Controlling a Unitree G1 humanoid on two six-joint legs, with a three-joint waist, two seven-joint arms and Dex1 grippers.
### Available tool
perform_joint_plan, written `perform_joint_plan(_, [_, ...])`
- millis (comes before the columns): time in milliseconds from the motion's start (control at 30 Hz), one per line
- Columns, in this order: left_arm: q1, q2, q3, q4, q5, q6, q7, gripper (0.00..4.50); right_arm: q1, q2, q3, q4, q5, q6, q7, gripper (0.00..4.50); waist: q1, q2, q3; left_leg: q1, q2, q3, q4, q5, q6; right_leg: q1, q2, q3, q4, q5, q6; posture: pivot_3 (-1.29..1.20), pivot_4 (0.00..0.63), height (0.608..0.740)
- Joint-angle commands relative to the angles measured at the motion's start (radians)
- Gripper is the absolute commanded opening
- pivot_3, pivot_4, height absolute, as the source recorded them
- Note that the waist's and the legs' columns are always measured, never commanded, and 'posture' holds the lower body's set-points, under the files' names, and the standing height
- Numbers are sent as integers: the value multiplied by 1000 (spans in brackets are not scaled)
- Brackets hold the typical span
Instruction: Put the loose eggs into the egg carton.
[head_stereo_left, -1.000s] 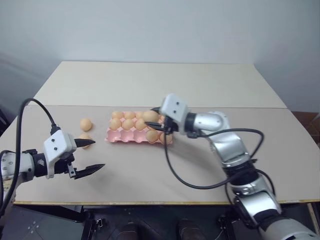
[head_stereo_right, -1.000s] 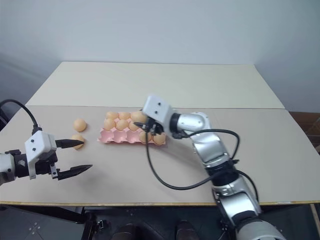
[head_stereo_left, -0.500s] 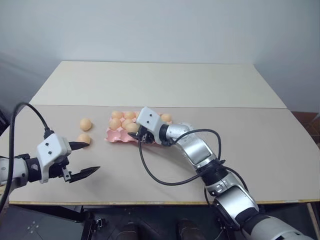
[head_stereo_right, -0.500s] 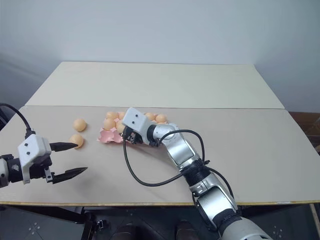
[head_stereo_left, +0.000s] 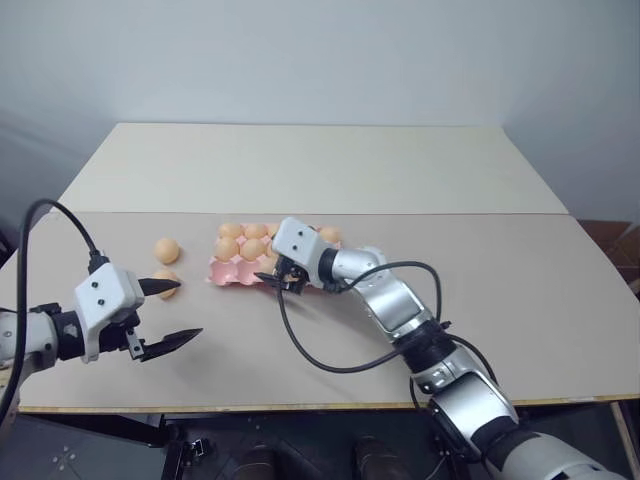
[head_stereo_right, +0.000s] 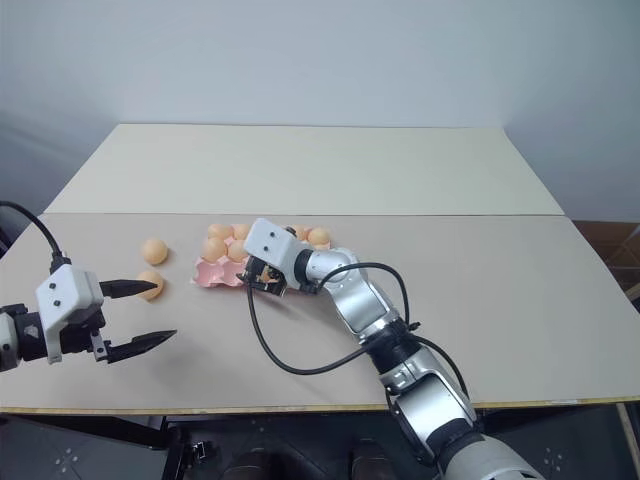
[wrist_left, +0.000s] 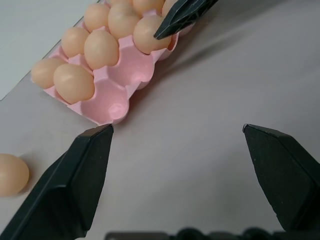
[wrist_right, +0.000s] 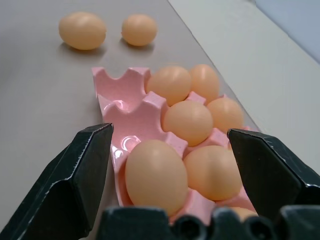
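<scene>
Carton of pink moulded cups sits mid-table in the head views, directly under the right gripper, whose fingers hang spread over the near edge of the tray. Two loose eggs lie on the table beyond the carton's far end from that gripper, well apart from it. The left gripper hovers over bare tabletop with fingers wide apart, holding nothing; the nearer loose egg lies just beside its upper fingertip. A black cable loops from the right wrist over the table in front of the carton.

Left wrist view: both black fingers stand parted over bare surface. Ahead of them lies the carton, its two nearest cups vacant, the rest filled. The other gripper's fingertip hangs over the far cups. One loose egg lies outside the finger.

Right wrist view: fingers splayed either side of an egg seated in a cup, not touching it. Two vacant cups lie ahead; the two loose eggs lie further on.
</scene>
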Motion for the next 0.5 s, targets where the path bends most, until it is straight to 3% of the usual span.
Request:
perform_joint_plan(33, [-14,1,8,-2,2,-9,10,4500,51,-81,-21,-219,36,53,77,4243,1,0,0,0,0,0,0,0,0,0,0,0,0,0,0,0,150,740])
perform_joint_plan(167, [-14,6,9,7,7,-10,10,4500,129,-228,-77,-388,81,96,155,4243,5,0,0,0,0,0,0,0,0,0,0,0,0,0,0,0,150,740])
perform_joint_plan(500, [40,2,61,-13,4,-8,4,4500,297,-524,-227,-598,258,119,334,4243,8,0,0,1,0,1,-1,0,0,1,0,0,-1,0,0,0,150,740])
